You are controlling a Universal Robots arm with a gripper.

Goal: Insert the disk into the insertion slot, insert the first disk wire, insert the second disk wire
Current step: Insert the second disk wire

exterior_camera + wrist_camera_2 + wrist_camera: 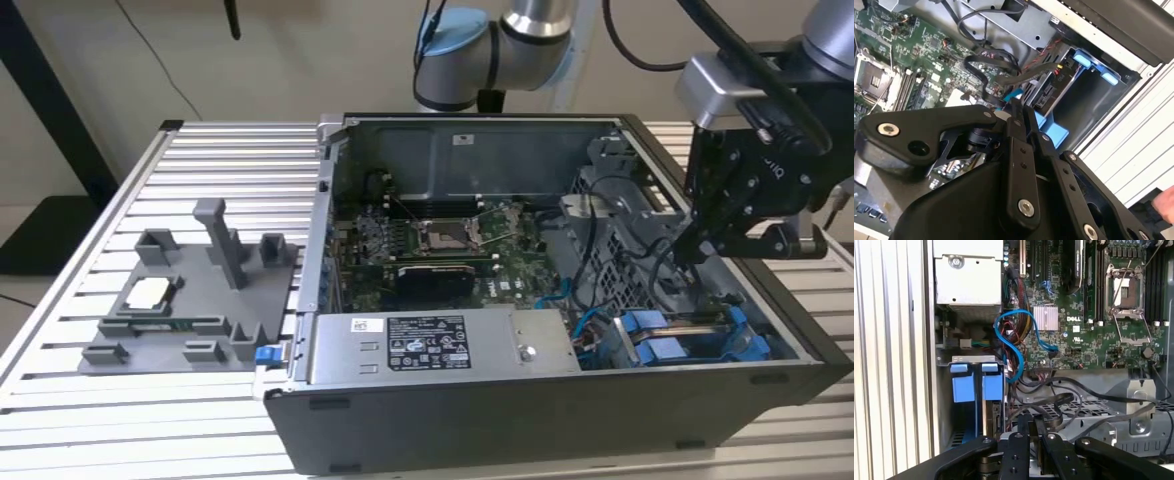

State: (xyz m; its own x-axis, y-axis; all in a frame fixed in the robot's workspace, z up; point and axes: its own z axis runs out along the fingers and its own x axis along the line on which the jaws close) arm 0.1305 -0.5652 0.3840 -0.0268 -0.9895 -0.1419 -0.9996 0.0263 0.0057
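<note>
on the slatted worktop [80, 400], off the open computer case [534, 420] toward the exterior view's left, sits a grey fixture tray [187, 300] with a small white part on it. inside the case, at its near wall, lies the grey power supply box [441, 345]; it carries a white sticker and a black one, and their print is too small to make out. behind the box the green motherboard [441, 245] lies flat, with white lettering near a silver heatsink in the first wrist view.

in the case's corner toward the exterior view's right, the disk [654, 345] sits in the insertion slot [747, 330], its blue carrier tabs at the bay's mouth. a blue wire [1004, 340] loops from the board toward that bay.

the gripper [687, 255] hangs inside the case just above the bay among black cables. in the second wrist view its fingers [1016, 125] are pressed close together at the tips, beside a blue connector; whether they pinch it i cannot tell.
</note>
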